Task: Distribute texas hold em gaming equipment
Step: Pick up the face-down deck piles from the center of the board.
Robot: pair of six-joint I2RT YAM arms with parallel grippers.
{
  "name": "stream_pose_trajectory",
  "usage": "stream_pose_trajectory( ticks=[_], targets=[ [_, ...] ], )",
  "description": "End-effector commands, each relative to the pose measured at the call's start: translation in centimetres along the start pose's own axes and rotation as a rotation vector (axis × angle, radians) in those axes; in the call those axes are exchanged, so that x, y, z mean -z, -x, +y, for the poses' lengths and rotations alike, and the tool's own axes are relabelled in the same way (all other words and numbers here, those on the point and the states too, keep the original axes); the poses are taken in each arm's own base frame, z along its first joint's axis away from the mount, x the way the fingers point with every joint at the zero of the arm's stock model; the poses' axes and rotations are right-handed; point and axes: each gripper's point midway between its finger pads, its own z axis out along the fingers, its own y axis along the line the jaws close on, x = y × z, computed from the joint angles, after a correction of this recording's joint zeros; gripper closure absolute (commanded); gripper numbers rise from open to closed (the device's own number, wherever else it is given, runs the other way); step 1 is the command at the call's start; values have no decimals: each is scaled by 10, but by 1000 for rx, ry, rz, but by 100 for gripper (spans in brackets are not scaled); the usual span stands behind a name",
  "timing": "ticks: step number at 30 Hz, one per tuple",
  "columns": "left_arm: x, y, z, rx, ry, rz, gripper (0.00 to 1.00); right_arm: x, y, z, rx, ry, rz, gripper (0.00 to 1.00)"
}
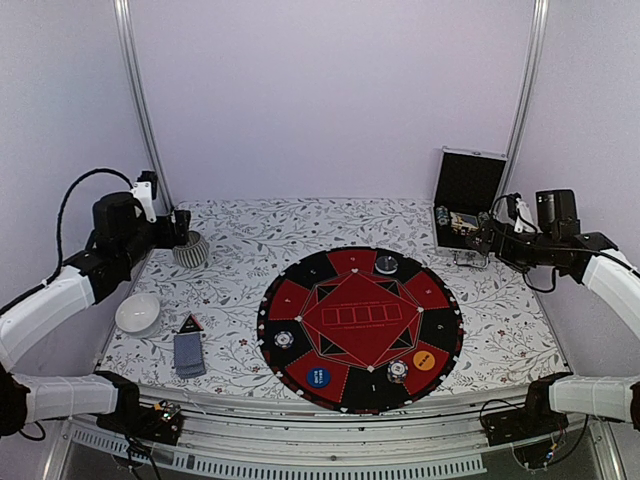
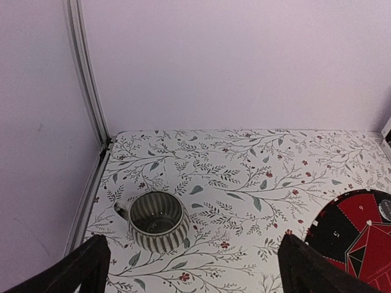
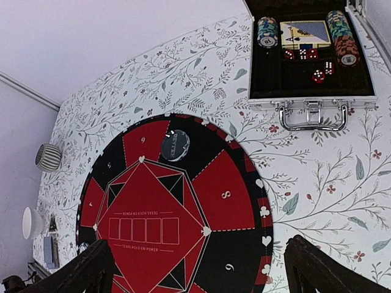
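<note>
Poker chips [image 3: 267, 32] stand stacked in the open case [image 3: 311, 101], just ahead of the right claw [image 3: 197, 259], jaws wide and empty, poised, I'd say, to draw stock. Beneath it the round mat [image 3: 235, 201] carries 3 loose chips [image 1: 284, 339], a blue marker disc [image 1: 318, 377] and an orange marker disc [image 1: 424, 360]. Left claw [image 2: 192, 247], equally wide, hovers with the ribbed cup [image 2: 157, 221] just ahead; the card deck [image 1: 189, 353] lies nearer its base.

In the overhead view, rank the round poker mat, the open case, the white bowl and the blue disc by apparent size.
Poker mat, clearly largest
Open case
White bowl
Blue disc
The case sits farther back, so it may look smaller than it is.
</note>
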Motion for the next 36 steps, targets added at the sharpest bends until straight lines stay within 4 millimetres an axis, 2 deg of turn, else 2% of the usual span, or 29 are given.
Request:
stream_pose_trajectory(
  ticks=[1, 7, 10, 13, 17, 19, 24, 28, 36],
  targets=[
    [2, 6, 8, -9, 19, -41, 2, 16, 34, 9, 13, -4, -126, 1],
    [0, 4, 10, -11, 24, -36, 2, 24, 62, 25, 23, 47, -217, 1],
    [-1, 1, 10, -14, 23, -38, 2, 27, 85, 29, 43, 37, -290, 1],
    [-1, 1, 12, -23, 33, -42, 2, 26, 112, 23, 54, -35, -354, 1],
    [2, 2, 14, -41, 41, -65, 2, 18, 147, 16, 91, -127, -412, 1],
    [4, 4, 15, -52, 44, -80, 2, 13, 163, 20, 100, -126, -440, 1],
    [6, 8, 16, -70, 49, -105, 2, -6, 189, 15, 83, -168, -462, 1],
    [8, 10, 17, -72, 56, -115, 2, -18, 200, 6, 72, -210, -464, 1],
    [8, 18, 20, -45, 63, -146, 2, -24, 197, -16, 58, -260, -447, 1]
  ],
)
